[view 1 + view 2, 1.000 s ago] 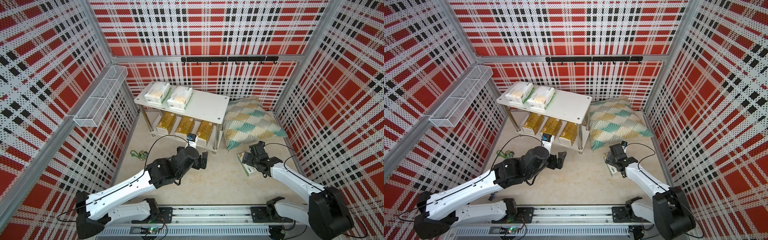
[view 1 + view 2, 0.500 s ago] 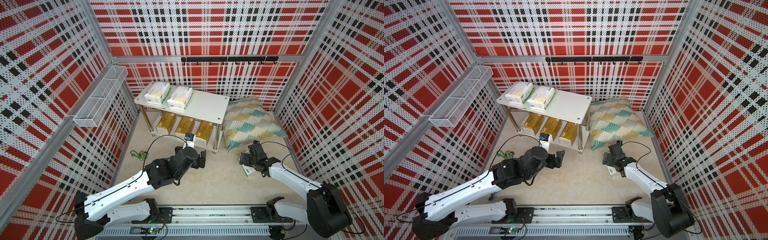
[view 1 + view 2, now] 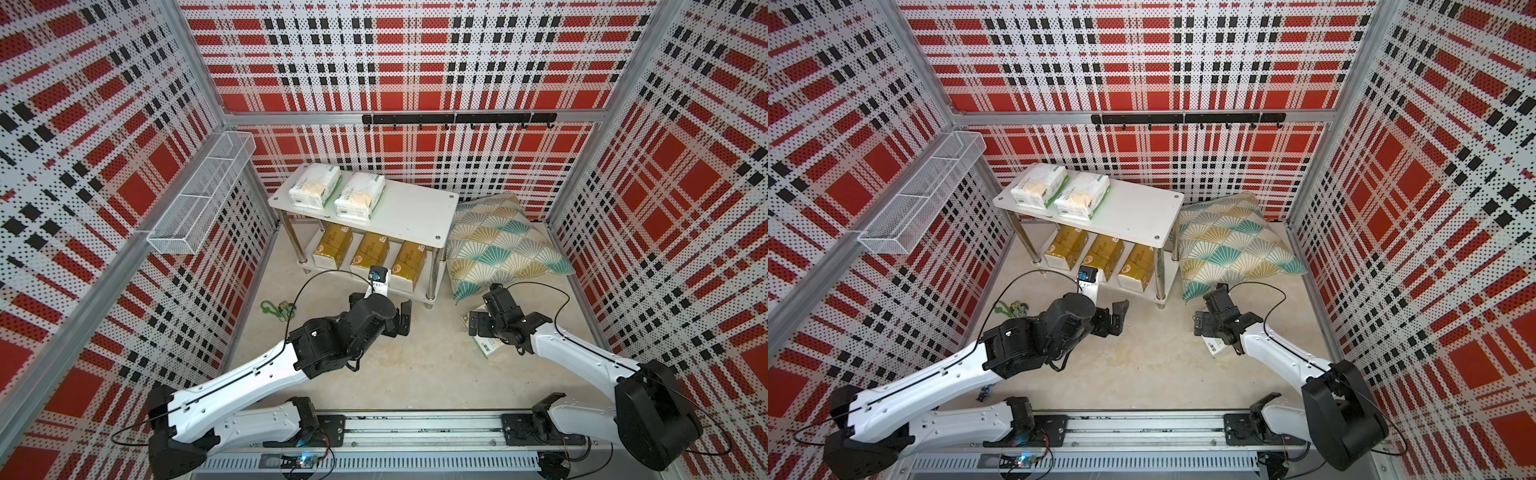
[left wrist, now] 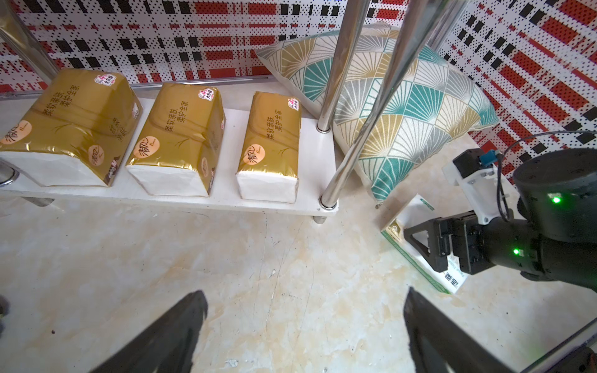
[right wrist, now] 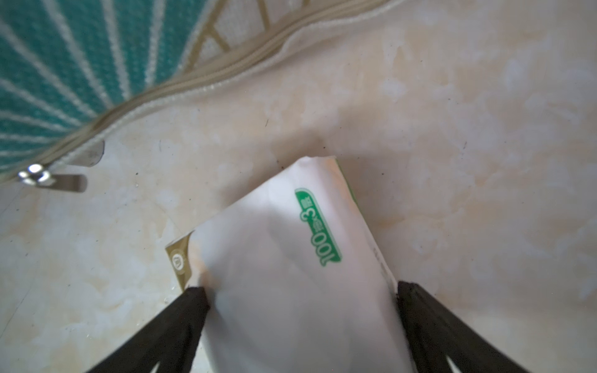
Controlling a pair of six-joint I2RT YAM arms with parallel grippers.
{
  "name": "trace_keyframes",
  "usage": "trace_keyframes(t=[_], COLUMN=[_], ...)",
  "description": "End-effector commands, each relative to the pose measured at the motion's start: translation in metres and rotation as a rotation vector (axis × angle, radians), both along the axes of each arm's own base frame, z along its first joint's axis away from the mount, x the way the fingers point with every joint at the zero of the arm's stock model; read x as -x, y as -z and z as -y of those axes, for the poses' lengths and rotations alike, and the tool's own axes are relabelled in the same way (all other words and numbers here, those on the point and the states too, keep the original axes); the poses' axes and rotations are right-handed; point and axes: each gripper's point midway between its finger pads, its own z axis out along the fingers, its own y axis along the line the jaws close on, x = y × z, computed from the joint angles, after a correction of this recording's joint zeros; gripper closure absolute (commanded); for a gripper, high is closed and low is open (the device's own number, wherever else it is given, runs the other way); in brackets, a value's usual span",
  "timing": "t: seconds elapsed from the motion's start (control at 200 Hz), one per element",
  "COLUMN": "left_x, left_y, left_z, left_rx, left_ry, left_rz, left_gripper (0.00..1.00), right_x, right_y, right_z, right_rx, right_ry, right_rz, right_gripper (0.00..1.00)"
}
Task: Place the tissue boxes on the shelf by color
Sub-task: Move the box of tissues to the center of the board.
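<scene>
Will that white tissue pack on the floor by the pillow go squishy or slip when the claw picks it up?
Probably squishy: the white tissue pack has a soft wrapper, crumpled at one corner, so it may dent where squeezed. Its smooth plastic could be a bit slippery. It lies flat on a broad face, so it likely won't roll.

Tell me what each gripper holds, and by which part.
Left gripper: nothing, open. Right gripper: its fingers flank the long sides of the white tissue pack on the floor; a firm hold cannot be told.
</scene>
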Motion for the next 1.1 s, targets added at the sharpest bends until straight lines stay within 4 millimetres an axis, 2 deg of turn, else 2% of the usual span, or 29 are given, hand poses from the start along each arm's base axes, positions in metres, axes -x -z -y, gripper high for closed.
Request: trace_keyframes(t=[0.0,0.266,0.576,1.097], left_x=[0.0,0.002,0.012,0.026], left_y=[-0.004,0.022,0.055,0.084], left_z=[-0.005,-0.007,0.0,0.013], left_rx=[-0.005,-0.029,-0.038,-0.038], left_ry=[-0.019,-0.033,-0.032,0.006], left_rz=[0.011,-0.036,-0.095,-0.144], left_gripper=[0.01,0.01,0.01,0.01], right_x=[0.019,0.021,0.019,0.018], right_y=[0.009,0.011,0.004,0.003], right_z=[-0.008,-0.021,-0.035,-0.072], right_rx=[-0.072,-0.153,-0.289,-0.402], right_ry=[0.025,0.103,0.221,0.27], right_rz=[-0.055,-0.054,-0.037,-0.065], right_gripper=[0.0,0.0,0.0,0.0])
